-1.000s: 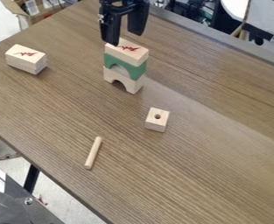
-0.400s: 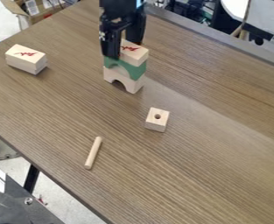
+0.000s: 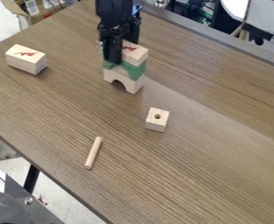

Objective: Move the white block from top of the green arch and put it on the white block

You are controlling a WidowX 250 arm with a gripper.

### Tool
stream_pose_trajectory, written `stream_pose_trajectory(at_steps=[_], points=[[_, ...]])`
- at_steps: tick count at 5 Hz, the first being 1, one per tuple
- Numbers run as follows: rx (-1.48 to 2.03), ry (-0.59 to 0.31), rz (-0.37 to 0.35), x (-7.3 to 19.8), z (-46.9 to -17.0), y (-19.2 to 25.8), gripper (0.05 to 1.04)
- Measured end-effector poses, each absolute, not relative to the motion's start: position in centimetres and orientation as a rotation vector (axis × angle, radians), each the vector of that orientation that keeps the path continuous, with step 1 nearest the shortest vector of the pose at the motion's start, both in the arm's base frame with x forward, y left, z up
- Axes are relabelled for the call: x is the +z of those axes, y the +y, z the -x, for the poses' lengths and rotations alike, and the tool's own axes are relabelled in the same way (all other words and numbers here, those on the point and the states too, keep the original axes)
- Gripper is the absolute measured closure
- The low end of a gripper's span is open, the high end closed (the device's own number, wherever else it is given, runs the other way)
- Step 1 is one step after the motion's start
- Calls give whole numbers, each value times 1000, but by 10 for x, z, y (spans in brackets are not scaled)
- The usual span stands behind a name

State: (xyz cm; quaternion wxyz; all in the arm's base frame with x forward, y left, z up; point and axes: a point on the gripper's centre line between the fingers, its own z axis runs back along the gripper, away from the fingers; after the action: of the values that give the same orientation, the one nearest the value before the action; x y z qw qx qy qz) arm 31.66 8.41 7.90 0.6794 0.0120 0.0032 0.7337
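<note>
Gripping step: judged as grasp on the top white block [image 3: 136, 54], ahead of any lift.
Gripper [image 3: 122, 49]: down at the block over the green arch [image 3: 136, 69], toward its view-left end; can't tell if it's clamped or loose.
Top white block: sits flat on the green arch, red mark up.
Grip: confirm hold before lifting; aim for both long sides, mid-block if possible. An off-centre hold may let it pivot.
Depth: grab the top block only. Too low could pinch the green arch and bring it along.
Lift: straight up, slow, clear of the green arch before going sideways. Dragging could topple it off the pale arch [image 3: 128, 81] underneath.
Target white block [image 3: 23, 60]: view-left of the green arch, well apart, marked face up. Line up long edges, lower flat, release once seated.
Table [image 3: 197, 175]: brown wood grain under everything. Drilled block [image 3: 156, 120] below and view-right of the green arch; dowel [image 3: 93, 153] farther below, slightly view-left.
Room: cardboard box [image 3: 44, 8] on the floor, beyond the table, up and view-left of the green arch.
</note>
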Motion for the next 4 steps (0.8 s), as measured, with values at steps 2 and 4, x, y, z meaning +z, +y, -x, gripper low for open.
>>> stream_pose_trajectory(at_steps=[2,4], points=[[1660,-11,9,93,-315,86,483],[1713,-19,20,103,-304,111,483]])
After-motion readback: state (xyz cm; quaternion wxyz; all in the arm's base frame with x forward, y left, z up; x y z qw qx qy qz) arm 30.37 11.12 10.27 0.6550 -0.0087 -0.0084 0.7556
